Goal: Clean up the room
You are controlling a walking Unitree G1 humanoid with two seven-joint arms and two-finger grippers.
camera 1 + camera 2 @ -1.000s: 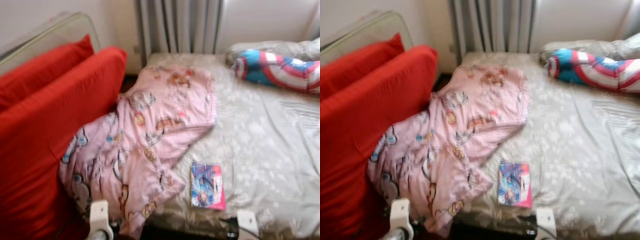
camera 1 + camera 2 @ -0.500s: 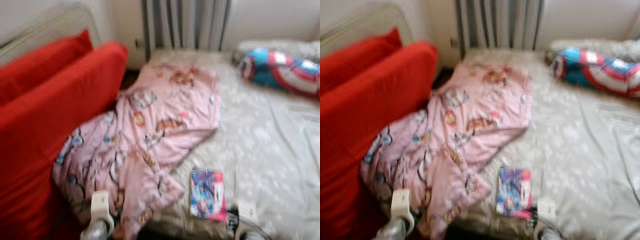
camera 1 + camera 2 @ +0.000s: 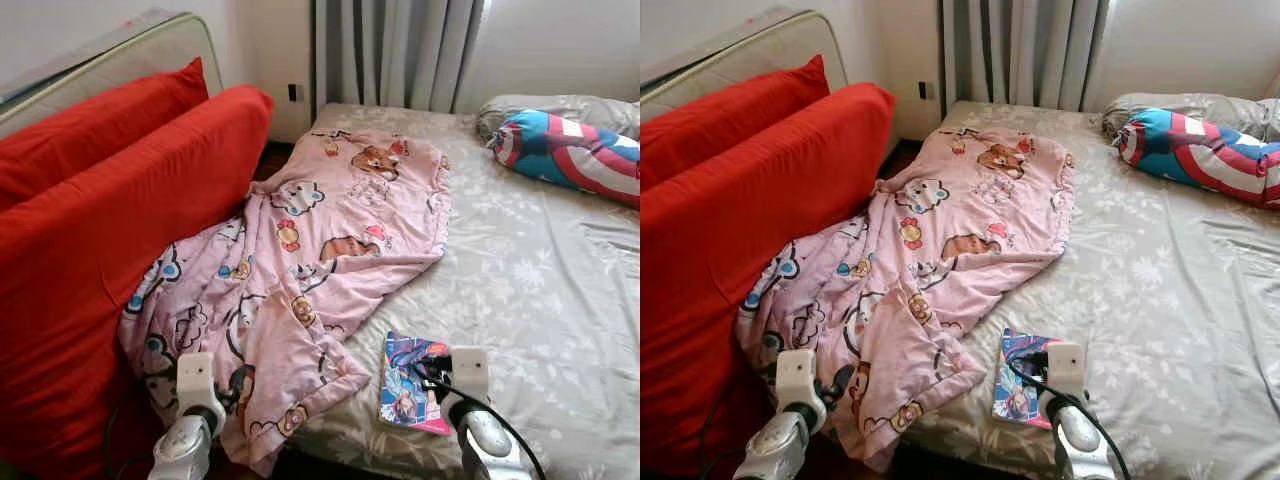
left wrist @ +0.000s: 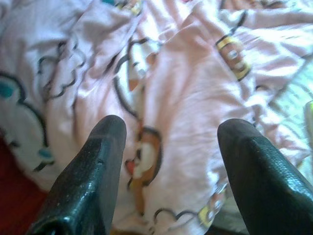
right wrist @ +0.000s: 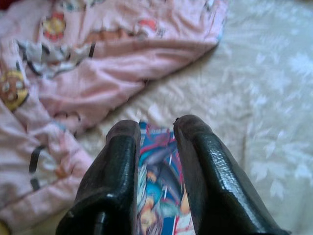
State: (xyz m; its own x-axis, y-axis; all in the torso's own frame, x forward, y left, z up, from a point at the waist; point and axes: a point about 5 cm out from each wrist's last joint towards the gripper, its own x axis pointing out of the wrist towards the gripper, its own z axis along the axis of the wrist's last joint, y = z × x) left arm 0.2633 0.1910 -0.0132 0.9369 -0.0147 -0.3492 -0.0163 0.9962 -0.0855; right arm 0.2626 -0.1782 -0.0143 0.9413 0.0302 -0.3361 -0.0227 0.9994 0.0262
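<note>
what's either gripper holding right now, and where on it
Nothing. The left gripper hangs open over the blanket; the right gripper, fingers nearly together, is above the book.

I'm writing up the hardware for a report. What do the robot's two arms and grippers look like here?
Each arm is a rounded silver forearm ending in a white boxy wrist block. The left gripper has two long black fingers with a pebbled, rubbery surface; the right gripper has the same. A thin black cable loops along the right arm.

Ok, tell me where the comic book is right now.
The comic book lies flat on the bed near its front edge, just right of the pink blanket, with the right gripper poised directly over it.
</note>
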